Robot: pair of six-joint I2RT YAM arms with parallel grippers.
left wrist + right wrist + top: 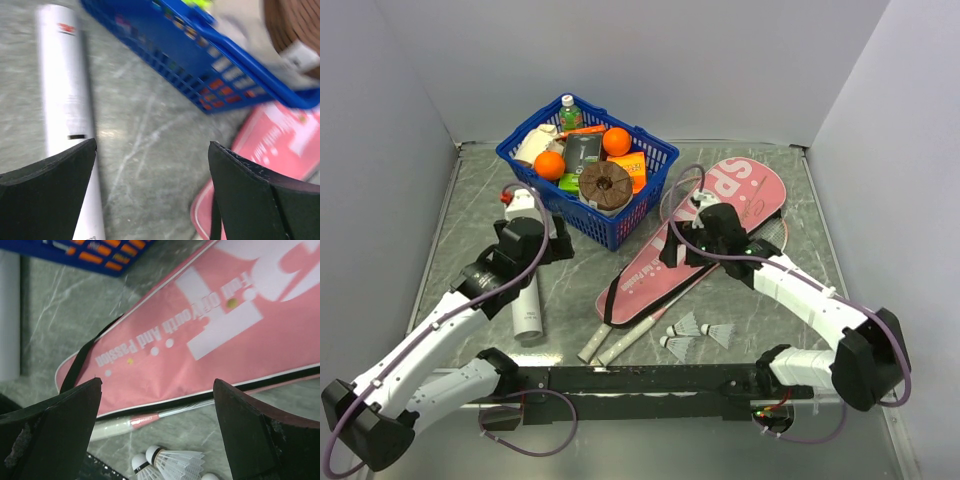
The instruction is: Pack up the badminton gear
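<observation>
The pink bag (650, 275) lies on the desk (570, 290) right of the blue basket (588, 228). Two rackets (630, 338) are partly hidden by it, and three shuttlecocks (695, 330) lie near their handles. The white tube (528, 305) lies left of the basket. The left fingers (558, 247) and right fingers (672, 250) stand wide open, holding nothing.

The desk (460, 190) has a grey-green, marble-like top with pale veins running across it. Three plain, pale grey walls close it in: a left wall (370, 150), a far wall (650, 60) and a right wall (900, 120), meeting at two far corners. A thin light strip (750, 145) runs where the desk meets the far wall. The light is soft and even, leaving a faint sheen on the desk top.
</observation>
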